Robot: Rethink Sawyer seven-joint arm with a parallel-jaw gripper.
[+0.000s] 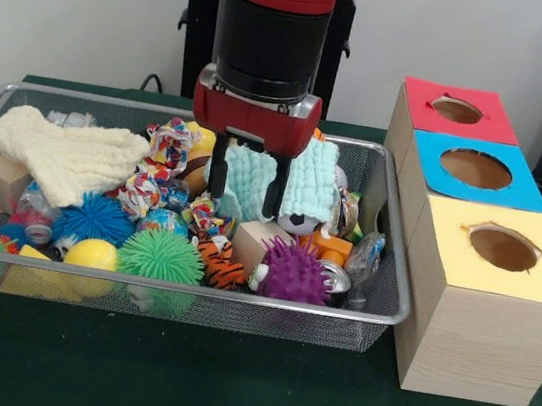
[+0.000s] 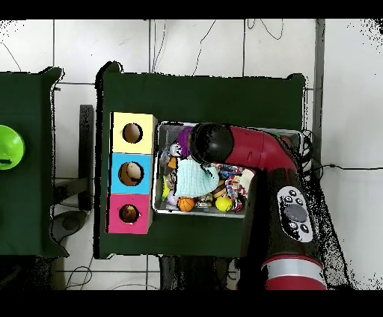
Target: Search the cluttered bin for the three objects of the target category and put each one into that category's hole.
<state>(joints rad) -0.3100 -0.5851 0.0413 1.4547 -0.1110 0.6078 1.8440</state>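
Observation:
The wire mesh bin (image 1: 188, 290) is full of clutter on the green table; it also shows in the overhead view (image 2: 202, 214). An orange tiger plush (image 1: 219, 262) with black stripes lies near the bin's front rim, between a green and a purple spiky ball. An orange-tan shape (image 1: 197, 168) sits half hidden behind the gripper; I cannot tell if it is a plush. My gripper (image 1: 243, 204) is open and empty, hanging over a teal knitted cloth (image 1: 299, 182) at the bin's middle. The red-topped hole (image 1: 457, 110) is the farthest of the box's holes (image 2: 129, 214).
Blue-topped (image 1: 476, 168) and yellow-topped (image 1: 503, 248) holes sit nearer on the same box. A cream cloth (image 1: 65, 156), green (image 1: 161, 254), purple (image 1: 293, 273) and blue (image 1: 94, 218) spiky balls, a yellow ball (image 1: 90, 254) and wooden blocks (image 1: 260, 242) crowd the bin. In the overhead view my arm (image 2: 258, 153) covers much of the bin.

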